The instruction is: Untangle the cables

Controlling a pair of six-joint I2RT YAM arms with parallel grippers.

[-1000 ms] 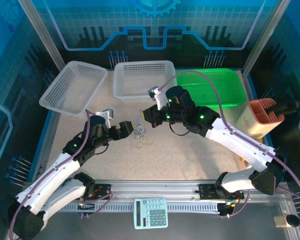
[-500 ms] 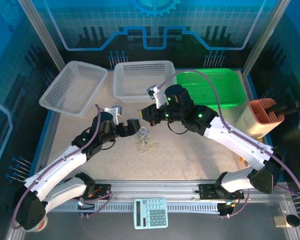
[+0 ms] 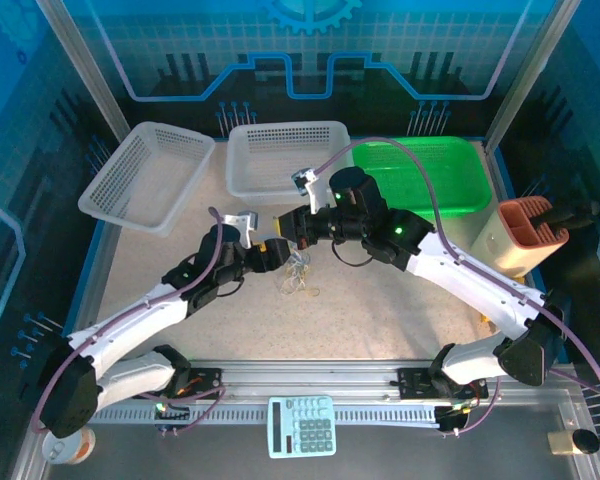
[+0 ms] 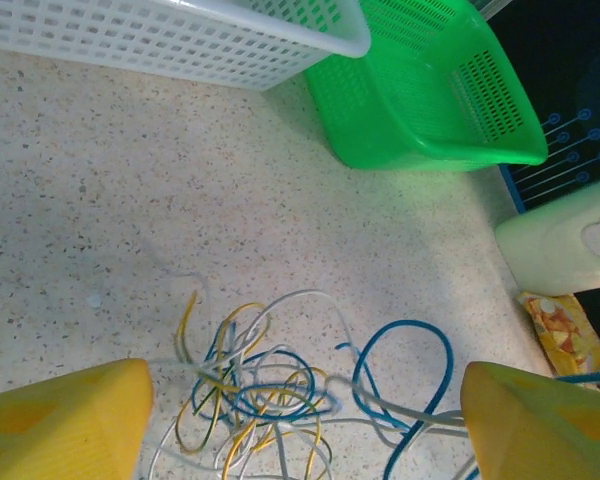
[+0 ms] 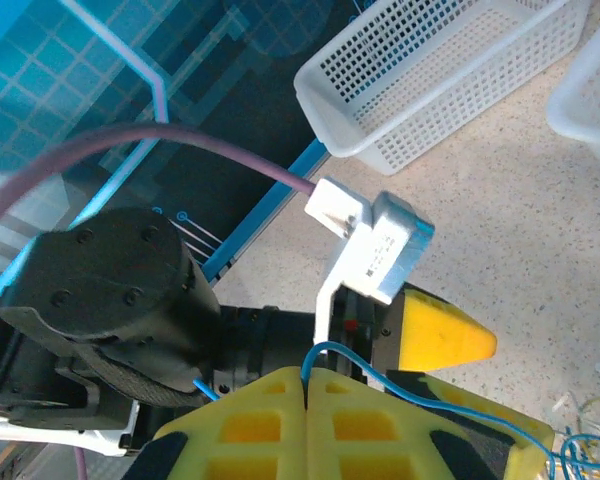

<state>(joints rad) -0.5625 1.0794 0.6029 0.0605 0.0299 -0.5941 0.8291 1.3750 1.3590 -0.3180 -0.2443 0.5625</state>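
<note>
The cables (image 3: 296, 276) lie as a small tangle of blue, yellow and white loops on the speckled table between the two grippers. In the left wrist view the tangle (image 4: 260, 390) and a large blue loop (image 4: 412, 358) sit between my left gripper's (image 4: 305, 425) wide-open yellow fingers (image 4: 65, 420). My left gripper (image 3: 271, 250) hovers at the tangle's left edge. My right gripper (image 3: 283, 224) is high above the table, and its yellow fingers (image 5: 270, 425) are pressed together on a thin blue cable (image 5: 450, 398) that trails right toward the tangle.
Two white baskets (image 3: 145, 175) (image 3: 285, 160) and a green basket (image 3: 430, 175) line the back of the table. A brown holder on a white box (image 3: 525, 232) stands at the right. A calculator (image 3: 302, 425) lies on the near rail.
My left arm has reached forward and right, bringing its gripper up to the tangle. My right gripper has shifted slightly left and back, and the tangle has moved a little.
</note>
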